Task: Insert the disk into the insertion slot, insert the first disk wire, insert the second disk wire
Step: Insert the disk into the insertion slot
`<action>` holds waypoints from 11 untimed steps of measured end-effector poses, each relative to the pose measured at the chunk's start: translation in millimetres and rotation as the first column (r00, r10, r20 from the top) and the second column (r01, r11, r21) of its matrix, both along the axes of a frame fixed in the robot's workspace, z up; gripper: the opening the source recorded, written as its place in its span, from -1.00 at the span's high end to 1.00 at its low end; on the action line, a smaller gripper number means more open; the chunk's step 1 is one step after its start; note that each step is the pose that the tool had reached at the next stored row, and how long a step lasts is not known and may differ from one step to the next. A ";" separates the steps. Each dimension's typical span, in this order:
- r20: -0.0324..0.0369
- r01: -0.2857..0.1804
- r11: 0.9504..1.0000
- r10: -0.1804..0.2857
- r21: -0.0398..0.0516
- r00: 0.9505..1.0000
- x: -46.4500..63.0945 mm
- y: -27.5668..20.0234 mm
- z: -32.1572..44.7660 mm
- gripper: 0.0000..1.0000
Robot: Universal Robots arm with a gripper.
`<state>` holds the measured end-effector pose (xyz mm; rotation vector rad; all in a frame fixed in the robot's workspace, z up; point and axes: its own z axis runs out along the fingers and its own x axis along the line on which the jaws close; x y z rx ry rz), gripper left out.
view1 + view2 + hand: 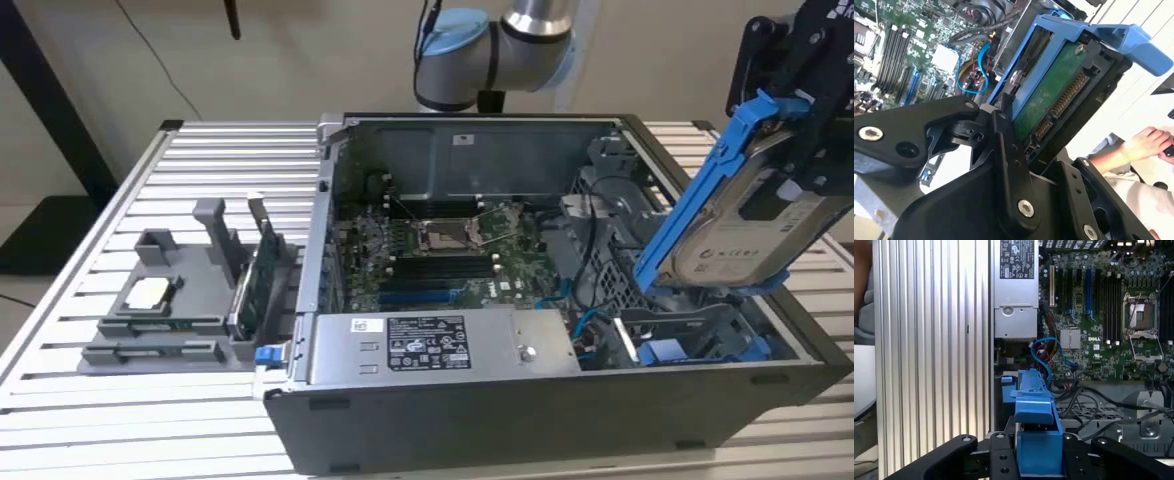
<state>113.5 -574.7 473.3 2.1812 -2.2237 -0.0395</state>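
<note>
The disk, silver-grey with a white label in a bright blue carrier, hangs tilted on edge above the front right corner of the open computer case. My gripper is shut on its upper part. Below it lies the insertion slot, a dark grey bay with blue plastic rails. In the second wrist view the disk shows its green circuit side between my black fingers. In the first wrist view the blue carrier edge sits clamped in my gripper, over the blue-railed slot.
Blue cables loop beside the bay, next to the motherboard and the grey power-supply box. A grey fixture with parts stands at the exterior view's left on the slatted table. A person's hand rests beyond the case.
</note>
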 end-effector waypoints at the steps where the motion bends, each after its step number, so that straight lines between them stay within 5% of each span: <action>1: 0.000 0.000 1.000 0.000 0.000 1.000 0.1 0.0 -0.4 0.35; 11: 0.000 0.000 1.000 0.000 0.000 1.000 0.1 0.0 -1.1 0.35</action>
